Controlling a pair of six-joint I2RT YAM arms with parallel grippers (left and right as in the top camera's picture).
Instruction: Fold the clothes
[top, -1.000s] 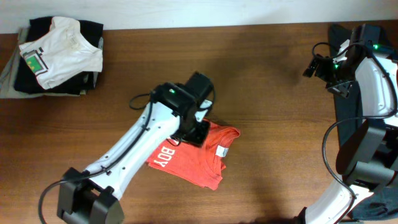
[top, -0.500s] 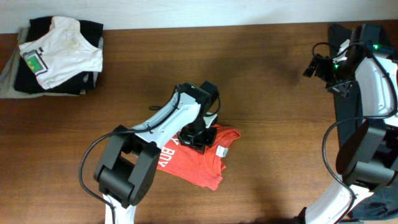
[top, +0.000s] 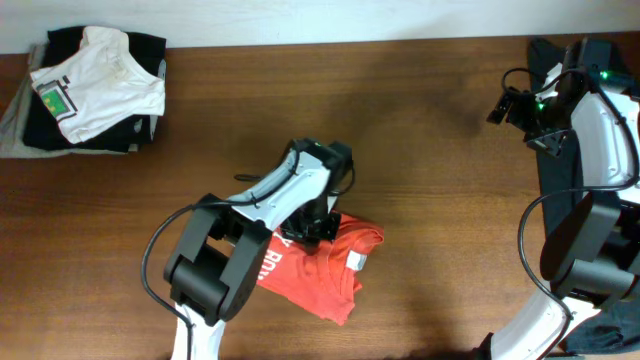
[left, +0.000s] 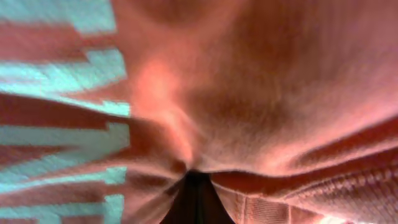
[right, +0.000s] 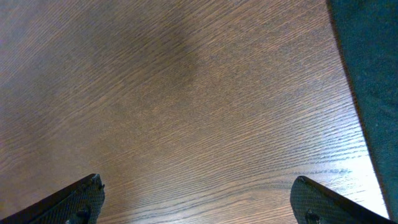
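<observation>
The red-orange T-shirt (top: 325, 275) lies folded small at the table's front middle, with white letters showing at its left edge and a white tag near its right side. My left gripper (top: 316, 226) sits on the shirt's middle, shut on a bunched fold of it. In the left wrist view the red cloth (left: 249, 93) with its pale print fills the frame and gathers into the jaws (left: 196, 196). My right gripper (top: 500, 108) hangs open and empty over bare wood at the far right; its two fingertips (right: 199, 199) are wide apart.
A stack of clothes sits at the back left corner: a white shirt with a green patch (top: 95, 80) on top of a black garment (top: 45, 135). Dark cloth (right: 373, 93) lies along the table's right edge, next to the right arm.
My left gripper has moved toward the front edge with the shirt, and the shirt has slid a little frontward. The left arm has swung in closer. The right arm has not moved.
</observation>
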